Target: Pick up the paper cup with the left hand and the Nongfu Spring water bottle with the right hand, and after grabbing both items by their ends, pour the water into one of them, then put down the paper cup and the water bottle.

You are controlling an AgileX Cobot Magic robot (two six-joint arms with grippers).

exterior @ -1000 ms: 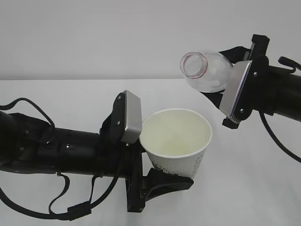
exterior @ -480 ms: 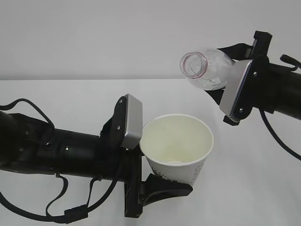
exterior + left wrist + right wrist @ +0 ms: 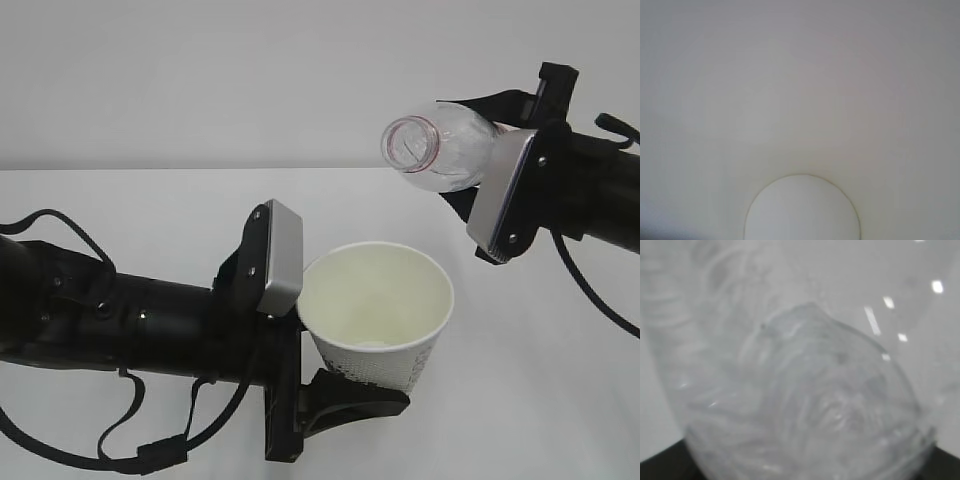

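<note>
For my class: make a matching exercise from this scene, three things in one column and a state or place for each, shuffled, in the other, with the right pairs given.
Things:
1. paper cup
2. Nongfu Spring water bottle
3. left hand

States:
a. tipped on its side, open mouth toward the camera
b. black, clamped around the cup
c. upright, white, nearly empty

Pairs: 1-c, 2-a, 3-b

My arms: matte black; left hand (image 3: 335,385) and right hand (image 3: 470,215) each carry a screwed grey block, with looping black cables.

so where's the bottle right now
Exterior view, upper right: the bottle is held tipped in the right gripper, its open mouth up and right of the cup.
</note>
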